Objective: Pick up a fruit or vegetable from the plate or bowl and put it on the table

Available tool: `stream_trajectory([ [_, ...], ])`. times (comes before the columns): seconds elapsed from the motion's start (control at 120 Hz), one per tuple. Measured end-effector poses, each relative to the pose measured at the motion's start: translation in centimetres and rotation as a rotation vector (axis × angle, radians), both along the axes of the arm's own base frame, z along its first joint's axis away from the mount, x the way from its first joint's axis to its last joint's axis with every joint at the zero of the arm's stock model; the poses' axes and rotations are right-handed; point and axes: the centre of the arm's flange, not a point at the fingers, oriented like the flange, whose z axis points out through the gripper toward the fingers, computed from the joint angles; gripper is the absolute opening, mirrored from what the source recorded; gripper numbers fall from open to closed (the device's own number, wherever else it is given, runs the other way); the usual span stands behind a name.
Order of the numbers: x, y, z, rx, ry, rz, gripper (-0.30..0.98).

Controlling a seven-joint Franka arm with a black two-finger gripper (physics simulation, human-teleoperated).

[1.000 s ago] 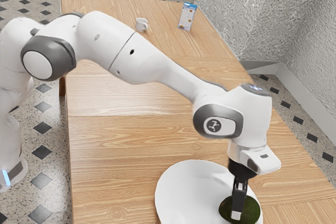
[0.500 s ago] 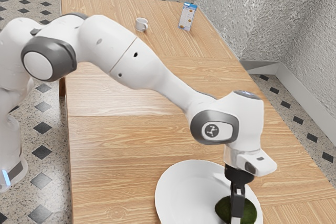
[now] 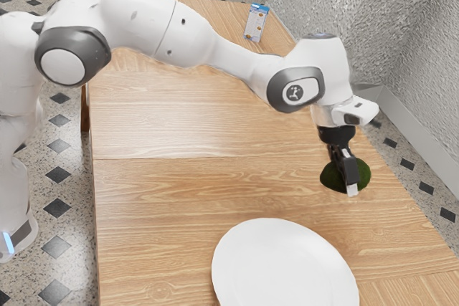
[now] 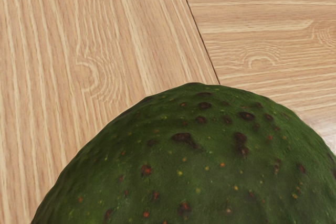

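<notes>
Exterior view: the end effector (image 3: 349, 182) grips the dark green avocado (image 3: 330, 177), clear of the plate (image 3: 283, 266) and over the table (image 3: 172, 198). Picking looks done; what remains, I judge, is lowering it onto the wood and letting go.

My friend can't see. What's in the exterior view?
A robot arm holds a green avocado in its black gripper, over a wooden table. A white plate lies nearer the camera, and a blue-and-white packet is at the far end.
</notes>
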Motion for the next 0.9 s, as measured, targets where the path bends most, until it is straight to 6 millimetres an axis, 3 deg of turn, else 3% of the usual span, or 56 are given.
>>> stream_trajectory([
  [0.075,1.4,7.2,0.5,0.001,-0.011,0.107,0.25],
  [0.175,1.5,11.1,1.8,0.002,-0.031,0.163,0.26],
  [0.283,0.4,12.7,2.9,-0.009,-0.039,0.174,0.44],
  [0.433,-2.1,15.2,3.3,-0.032,-0.025,0.187,0.51],
  [0.617,-3.6,15.4,2.4,-0.039,-0.003,0.165,0.55],
  [0.783,-5.2,17.4,0.8,-0.048,0.035,0.187,0.62],
  [0.9,-5.7,16.0,2.0,-0.080,0.041,0.213,0.66],
])
